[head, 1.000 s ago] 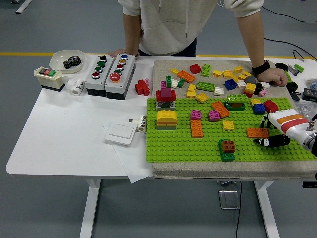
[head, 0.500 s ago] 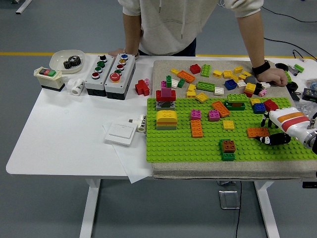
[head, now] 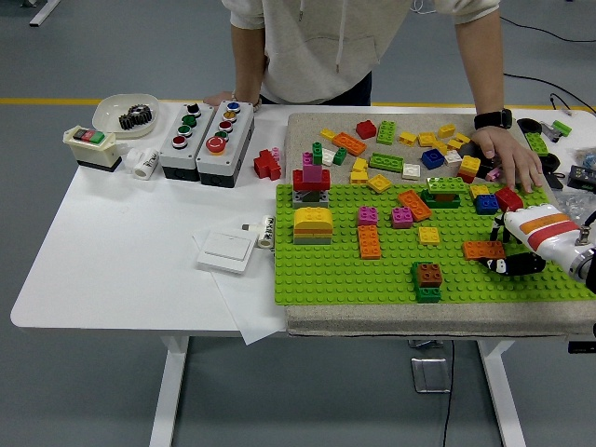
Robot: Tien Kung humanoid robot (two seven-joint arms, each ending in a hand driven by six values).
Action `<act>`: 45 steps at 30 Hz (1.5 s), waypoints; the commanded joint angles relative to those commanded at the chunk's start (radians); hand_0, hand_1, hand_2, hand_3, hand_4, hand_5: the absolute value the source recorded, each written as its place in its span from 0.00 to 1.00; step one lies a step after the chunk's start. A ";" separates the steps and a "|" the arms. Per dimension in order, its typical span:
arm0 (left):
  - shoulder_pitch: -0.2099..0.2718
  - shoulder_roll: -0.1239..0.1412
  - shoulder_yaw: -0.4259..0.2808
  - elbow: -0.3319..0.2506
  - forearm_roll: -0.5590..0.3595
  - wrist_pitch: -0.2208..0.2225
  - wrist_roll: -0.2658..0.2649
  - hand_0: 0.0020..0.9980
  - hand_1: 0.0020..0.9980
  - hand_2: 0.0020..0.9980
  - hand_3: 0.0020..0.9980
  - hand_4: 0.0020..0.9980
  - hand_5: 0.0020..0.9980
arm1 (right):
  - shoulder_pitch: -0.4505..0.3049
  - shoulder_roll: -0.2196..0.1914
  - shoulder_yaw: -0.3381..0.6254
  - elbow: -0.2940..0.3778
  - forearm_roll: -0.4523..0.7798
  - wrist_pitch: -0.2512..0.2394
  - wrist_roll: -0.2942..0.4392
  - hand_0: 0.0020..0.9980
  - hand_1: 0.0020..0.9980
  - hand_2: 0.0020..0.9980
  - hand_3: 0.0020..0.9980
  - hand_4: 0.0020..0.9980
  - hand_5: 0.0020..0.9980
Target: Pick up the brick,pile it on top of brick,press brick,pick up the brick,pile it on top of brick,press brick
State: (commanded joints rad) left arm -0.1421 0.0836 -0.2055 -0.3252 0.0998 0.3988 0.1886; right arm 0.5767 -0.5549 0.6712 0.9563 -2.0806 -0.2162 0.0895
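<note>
Several bricks already stand stacked on the green baseplate (head: 345, 270), including a brown-on-green stack (head: 429, 280). Right hand (head: 518, 256) rests low beside the orange brick (head: 483, 250); finger state cannot be determined. No brick appears lifted, so picking, piling and pressing remain.
</note>
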 joint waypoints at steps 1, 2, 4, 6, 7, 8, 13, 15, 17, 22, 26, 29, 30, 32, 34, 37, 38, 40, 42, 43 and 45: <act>0.000 0.000 0.000 0.000 0.000 0.000 0.000 0.77 0.75 0.75 0.59 0.66 0.67 | 0.000 0.000 -0.001 -0.001 -0.003 -0.005 0.002 0.22 0.39 0.47 0.51 0.81 0.53; 0.000 0.000 -0.001 0.000 0.001 0.000 0.000 0.77 0.75 0.75 0.59 0.66 0.67 | 0.000 0.001 -0.002 -0.002 -0.004 -0.009 0.004 0.22 0.39 0.47 0.51 0.81 0.53; 0.000 0.000 0.000 0.000 0.000 0.000 0.000 0.77 0.75 0.75 0.59 0.66 0.67 | 0.000 0.001 -0.003 -0.004 -0.007 -0.014 0.007 0.22 0.39 0.47 0.51 0.81 0.53; 0.001 0.000 -0.001 0.000 0.003 0.000 0.001 0.77 0.75 0.75 0.59 0.66 0.67 | 0.000 0.001 -0.004 -0.006 -0.011 -0.019 0.010 0.22 0.39 0.47 0.51 0.81 0.53; 0.001 0.000 -0.003 0.000 0.005 0.000 0.002 0.77 0.75 0.75 0.59 0.66 0.67 | -0.001 0.001 -0.004 -0.007 -0.014 -0.021 0.013 0.19 0.36 0.46 0.51 0.80 0.54; 0.001 0.000 -0.003 0.000 0.006 0.000 0.003 0.77 0.75 0.75 0.59 0.66 0.67 | -0.001 0.001 -0.004 -0.008 -0.015 -0.021 0.013 0.19 0.36 0.46 0.51 0.80 0.54; 0.004 0.000 -0.006 0.001 0.013 0.000 0.005 0.77 0.75 0.75 0.59 0.66 0.67 | -0.004 0.000 -0.005 -0.008 -0.015 -0.031 0.021 0.17 0.33 0.44 0.51 0.80 0.55; 0.005 0.000 -0.008 0.001 0.016 0.000 0.007 0.77 0.75 0.75 0.59 0.66 0.67 | -0.006 0.000 -0.004 -0.009 -0.013 -0.036 0.024 0.17 0.33 0.44 0.51 0.80 0.55; 0.005 0.000 -0.009 0.001 0.017 0.000 0.007 0.77 0.75 0.75 0.59 0.66 0.67 | -0.006 0.000 -0.003 -0.009 -0.012 -0.038 0.025 0.17 0.33 0.44 0.51 0.80 0.55; 0.007 0.000 -0.013 0.001 0.026 0.000 0.010 0.77 0.75 0.75 0.59 0.66 0.67 | -0.010 0.000 -0.001 -0.010 -0.007 -0.045 0.031 0.15 0.31 0.44 0.51 0.79 0.55; 0.009 -0.001 -0.016 0.001 0.031 0.000 0.012 0.77 0.75 0.75 0.59 0.66 0.67 | -0.014 -0.001 0.002 -0.009 -0.002 -0.052 0.034 0.15 0.31 0.43 0.50 0.78 0.55; 0.009 0.000 -0.016 0.001 0.033 0.000 0.012 0.77 0.75 0.75 0.59 0.66 0.67 | -0.018 -0.003 0.008 -0.004 0.000 -0.055 0.035 0.15 0.31 0.43 0.50 0.78 0.55; 0.009 0.000 -0.016 0.001 0.033 0.000 0.012 0.77 0.75 0.75 0.59 0.66 0.67 | -0.018 -0.003 0.009 -0.003 0.001 -0.056 0.035 0.15 0.31 0.43 0.50 0.78 0.55; 0.009 0.000 -0.016 0.001 0.033 -0.001 0.012 0.77 0.75 0.75 0.59 0.66 0.67 | -0.021 -0.006 0.016 0.003 0.002 -0.057 0.035 0.15 0.30 0.43 0.50 0.78 0.55; 0.008 0.000 -0.015 0.001 0.031 -0.001 0.011 0.77 0.75 0.75 0.59 0.66 0.67 | -0.023 -0.008 0.022 0.007 0.002 -0.057 0.036 0.15 0.30 0.43 0.50 0.78 0.55; 0.007 0.000 -0.012 0.001 0.026 -0.001 0.009 0.77 0.75 0.75 0.59 0.66 0.67 | -0.026 -0.011 0.027 0.011 0.003 -0.058 0.037 0.15 0.30 0.43 0.50 0.76 0.54; 0.007 0.000 -0.012 0.001 0.024 -0.001 0.008 0.77 0.75 0.75 0.59 0.66 0.67 | -0.027 -0.012 0.028 0.011 0.003 -0.058 0.037 0.15 0.30 0.43 0.50 0.76 0.54; 0.006 0.000 -0.010 0.001 0.021 -0.001 0.007 0.77 0.75 0.75 0.59 0.66 0.67 | -0.029 -0.013 0.031 0.010 0.003 -0.059 0.037 0.15 0.30 0.43 0.50 0.76 0.54; 0.006 0.000 -0.009 0.001 0.018 -0.001 0.006 0.77 0.75 0.75 0.59 0.66 0.67 | -0.029 -0.014 0.031 0.008 0.003 -0.061 0.038 0.15 0.30 0.43 0.50 0.76 0.54; 0.006 0.000 -0.008 0.001 0.017 -0.001 0.005 0.77 0.75 0.75 0.59 0.66 0.68 | -0.029 -0.014 0.030 0.007 0.003 -0.061 0.039 0.15 0.30 0.43 0.50 0.75 0.54; 0.005 0.000 -0.008 0.001 0.017 -0.001 0.006 0.77 0.75 0.75 0.59 0.66 0.68 | -0.029 -0.012 0.029 0.001 -0.002 -0.060 0.039 0.15 0.30 0.43 0.50 0.75 0.54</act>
State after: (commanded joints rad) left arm -0.1374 0.0836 -0.2131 -0.3242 0.1167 0.3979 0.1942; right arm 0.5479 -0.5670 0.7002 0.9569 -2.0823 -0.2761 0.1283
